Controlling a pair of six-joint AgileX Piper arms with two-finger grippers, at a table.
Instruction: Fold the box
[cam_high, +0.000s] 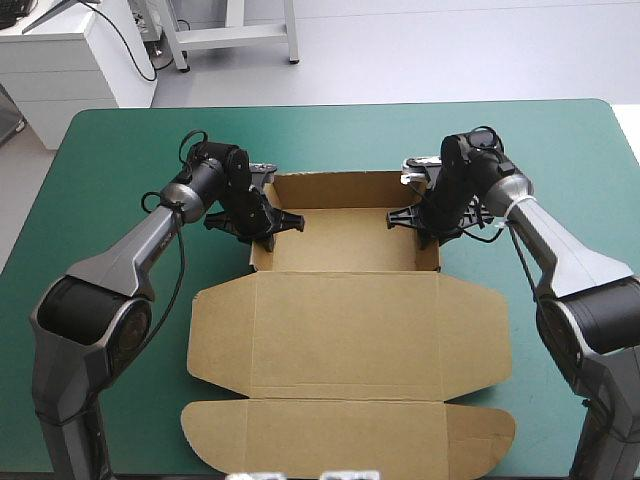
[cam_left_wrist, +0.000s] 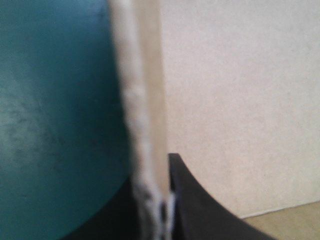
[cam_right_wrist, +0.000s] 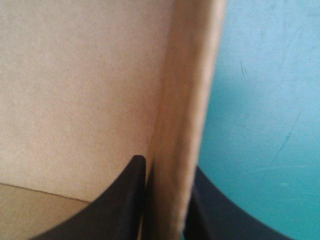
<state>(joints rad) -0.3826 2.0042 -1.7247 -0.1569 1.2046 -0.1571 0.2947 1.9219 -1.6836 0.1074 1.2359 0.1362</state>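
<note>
The brown box (cam_high: 345, 330) lies mid-table as an open tray with raised walls at the far side and its lid flat toward the near edge. My left gripper (cam_high: 262, 222) pinches the tray's left wall; in the left wrist view that wall's edge (cam_left_wrist: 145, 125) runs up between the black fingers (cam_left_wrist: 195, 200), the left gripper (cam_left_wrist: 160, 205) all but shut on it. My right gripper (cam_high: 420, 222) is opening around the right wall; in the right wrist view the wall (cam_right_wrist: 185, 125) stands between the right gripper's (cam_right_wrist: 167, 200) fingers, with the tray's inside on one side.
Teal-green cover (cam_high: 120, 150) surrounds the box on all sides. The flat lid panel and its rounded flaps (cam_high: 340, 435) reach close to the near table edge. A white cabinet stands beyond the far left corner.
</note>
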